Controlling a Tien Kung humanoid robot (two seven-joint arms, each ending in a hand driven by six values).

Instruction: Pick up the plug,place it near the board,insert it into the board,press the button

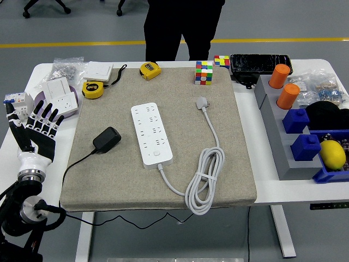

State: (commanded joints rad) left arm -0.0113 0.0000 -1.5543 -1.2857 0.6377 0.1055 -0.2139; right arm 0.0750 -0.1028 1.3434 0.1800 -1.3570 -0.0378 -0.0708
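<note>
left hand (36, 132) raised at the left edge of the frame, fingers spread, holding nothing.
black plug (107, 140) lies on the mat left of centre, just beside the white board (151, 134).

Left arm raised at the table's left edge, hand open.
The left hand (37, 129) stands upright above its white wrist, the black forearm rising from the lower left corner. Its five fingers (46, 113) are spread and point upward, holding nothing. The right arm does not appear. A person (180, 24) stands at the far side, hands unseen.
</note>
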